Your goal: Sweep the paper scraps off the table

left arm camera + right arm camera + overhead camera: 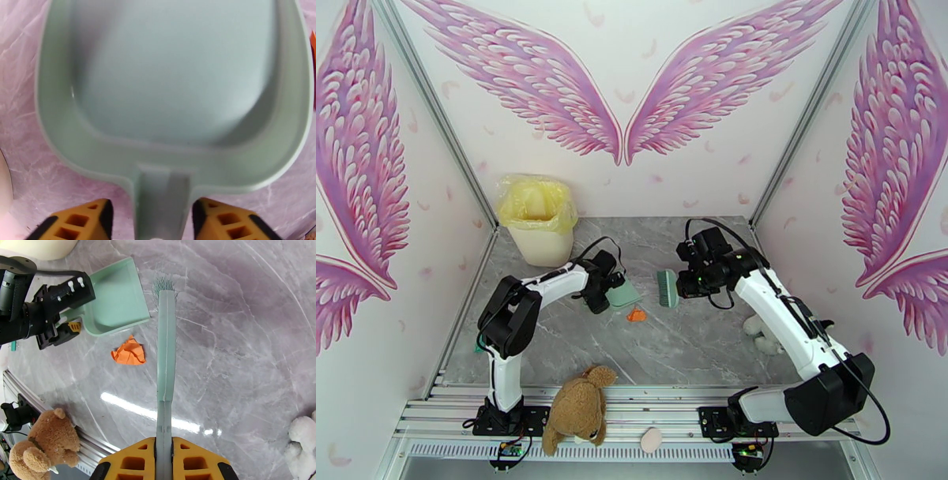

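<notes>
One orange paper scrap point(636, 314) point(128, 352) lies on the grey marble table point(695, 347), just in front of the mint-green dustpan point(624, 294) point(177, 79) point(114, 299). The pan rests flat on the table and nothing lies in it. My left gripper point(604, 296) point(152, 209) stands open around the dustpan's handle, with a gap showing beside the left finger. My right gripper point(687, 282) point(164, 445) is shut on the handle of the mint-green brush point(667, 288) point(166, 338), which hangs to the right of the scrap and the pan.
A cream bin lined with a yellow bag point(537, 217) stands at the back left corner. A brown plush bear point(577, 406) point(39, 445) sits on the front metal rail. A white plush toy point(758, 335) point(304, 441) lies by the right wall.
</notes>
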Robot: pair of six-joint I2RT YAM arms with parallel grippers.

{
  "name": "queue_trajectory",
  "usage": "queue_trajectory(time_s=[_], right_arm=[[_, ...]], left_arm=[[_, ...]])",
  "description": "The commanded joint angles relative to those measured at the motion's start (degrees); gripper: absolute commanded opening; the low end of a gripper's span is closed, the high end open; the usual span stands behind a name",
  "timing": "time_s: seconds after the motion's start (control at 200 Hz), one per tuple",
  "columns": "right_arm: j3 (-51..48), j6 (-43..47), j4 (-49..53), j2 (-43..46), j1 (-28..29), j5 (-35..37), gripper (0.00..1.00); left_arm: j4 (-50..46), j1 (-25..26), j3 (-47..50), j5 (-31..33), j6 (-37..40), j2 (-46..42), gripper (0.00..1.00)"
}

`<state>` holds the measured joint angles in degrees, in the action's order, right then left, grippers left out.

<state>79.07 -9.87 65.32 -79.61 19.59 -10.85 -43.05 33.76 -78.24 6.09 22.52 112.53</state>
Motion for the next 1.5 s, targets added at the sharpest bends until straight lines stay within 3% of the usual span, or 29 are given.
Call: queue_trajectory(time_s=[0.0,0.265,0.525,1.495], right_arm=[[-1.0,-0.2,-1.2,-0.3,-0.3,0.4,0.00],[-1.7,0.2,-2.0,-0.7,-0.3,-0.2,0.00],[-2.0,-0.1,-3.0,-1.3,-0.3,-1.0,0.00],[-3.1,0.2,-4.0,-1.7,-0.3,-1.7,0.00]], left_arm=[[5.5,0.0,3.8,-3.0,-0.3,-4.8,0.72],[17.5,-2.8,17.7,-7.8,-2.0,-14.4,0.74],[23.5,-4.2,23.9,-6.9,-1.4,-21.0,0.73],[25.8,-9.3,20.6,-14.1,7.5,-13.0,0.63]])
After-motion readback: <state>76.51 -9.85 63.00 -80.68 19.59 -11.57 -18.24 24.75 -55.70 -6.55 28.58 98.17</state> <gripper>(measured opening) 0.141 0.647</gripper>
